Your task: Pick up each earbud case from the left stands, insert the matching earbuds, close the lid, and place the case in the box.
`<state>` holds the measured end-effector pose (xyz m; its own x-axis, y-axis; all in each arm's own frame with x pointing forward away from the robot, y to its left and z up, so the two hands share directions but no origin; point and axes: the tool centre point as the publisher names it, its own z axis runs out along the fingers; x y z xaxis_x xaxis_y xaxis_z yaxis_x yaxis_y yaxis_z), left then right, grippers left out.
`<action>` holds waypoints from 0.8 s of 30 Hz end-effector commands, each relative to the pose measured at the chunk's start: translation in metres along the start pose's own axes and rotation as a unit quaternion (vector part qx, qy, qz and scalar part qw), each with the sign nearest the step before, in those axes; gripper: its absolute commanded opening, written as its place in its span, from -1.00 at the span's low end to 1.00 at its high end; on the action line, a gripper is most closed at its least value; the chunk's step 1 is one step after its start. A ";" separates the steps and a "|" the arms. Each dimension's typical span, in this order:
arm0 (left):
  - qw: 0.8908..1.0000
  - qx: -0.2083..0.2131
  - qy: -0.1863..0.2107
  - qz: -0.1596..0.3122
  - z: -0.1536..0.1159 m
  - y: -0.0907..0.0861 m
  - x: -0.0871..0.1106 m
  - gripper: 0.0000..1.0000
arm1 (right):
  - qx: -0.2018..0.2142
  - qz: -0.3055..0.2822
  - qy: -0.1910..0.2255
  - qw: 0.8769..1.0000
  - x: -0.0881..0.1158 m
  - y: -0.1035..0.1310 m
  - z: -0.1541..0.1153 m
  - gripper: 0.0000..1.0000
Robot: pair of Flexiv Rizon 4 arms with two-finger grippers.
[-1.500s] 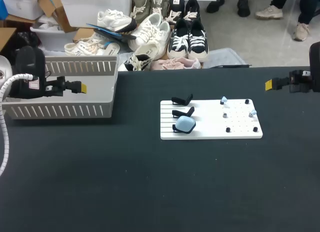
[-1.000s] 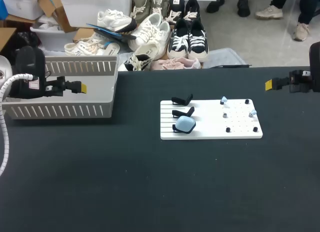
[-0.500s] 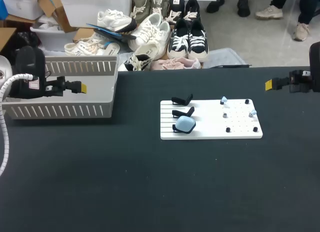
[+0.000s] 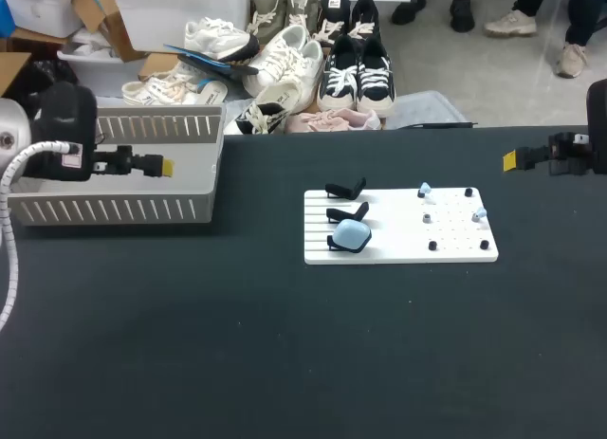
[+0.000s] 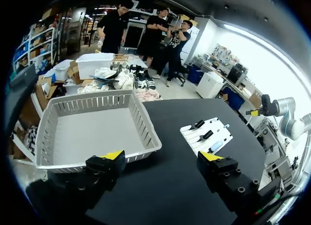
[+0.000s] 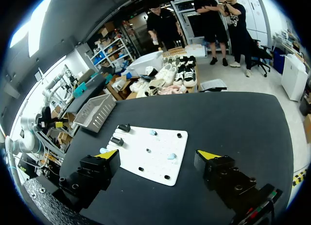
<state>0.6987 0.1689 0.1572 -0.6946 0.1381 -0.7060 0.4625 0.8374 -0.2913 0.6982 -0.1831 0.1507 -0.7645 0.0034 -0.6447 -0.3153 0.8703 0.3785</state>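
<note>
— Progress?
— Hardly any, I'd judge. One blue earbud case [image 4: 353, 234] sits on its stand on the white board [image 4: 398, 251], earbuds [image 4: 479, 213] among the pegs nearby. No case shows in the box [image 4: 114, 210].
— Grippers?
— Left gripper [image 5: 163, 159] and right gripper [image 6: 160, 154] are both spread wide, holding nothing.

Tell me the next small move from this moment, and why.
Probably swing the left gripper from near the basket toward the light blue earbud case. The case sits on the white board's stand nearest the robot, and the other two stands are bare. Both grippers are open and hold nothing, and the right gripper hangs at the table's far right.
</note>
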 end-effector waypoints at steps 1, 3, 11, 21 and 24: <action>0.996 0.060 -0.024 0.057 0.005 0.000 -0.001 1.00 | -0.003 -0.001 0.001 1.000 0.000 -0.002 0.000 1.00; 0.992 0.086 -0.032 0.086 0.005 -0.004 0.000 1.00 | -0.003 -0.001 0.001 1.000 0.000 -0.002 0.000 1.00; 0.959 0.185 -0.003 0.215 0.011 -0.029 0.006 1.00 | -0.003 -0.001 0.001 1.000 0.000 -0.002 0.000 1.00; 0.906 0.238 0.008 0.349 0.020 -0.047 0.018 1.00 | -0.003 -0.001 0.001 1.000 0.000 -0.002 0.000 1.00; 0.891 0.250 0.001 0.378 0.025 -0.053 0.024 1.00 | -0.003 -0.001 0.001 1.000 0.000 -0.002 0.000 1.00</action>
<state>0.6682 0.1152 0.1437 -0.1869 0.5638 -0.8044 0.9478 0.3190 0.0033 0.6982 -0.1832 0.1507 -0.7645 0.0035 -0.6446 -0.3152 0.8703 0.3785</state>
